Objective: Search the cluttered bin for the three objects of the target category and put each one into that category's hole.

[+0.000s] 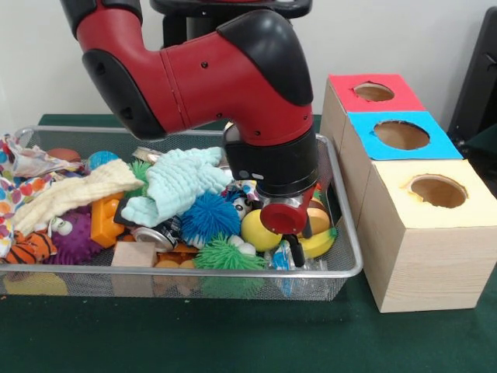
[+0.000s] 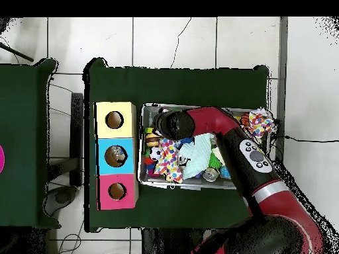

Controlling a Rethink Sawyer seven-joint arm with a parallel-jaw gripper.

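Banana (image 1: pixel 320 242) at the mesh bin's (image 1: pixel 353 256) four o'clock is smooth, curved, light; pinch its middle; you can't tell the gripper's (image 1: pixel 293 241) opening

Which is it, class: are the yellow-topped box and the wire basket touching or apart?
Apart. The front view shows a dark gap between the yellow-topped box and the wire basket rim.
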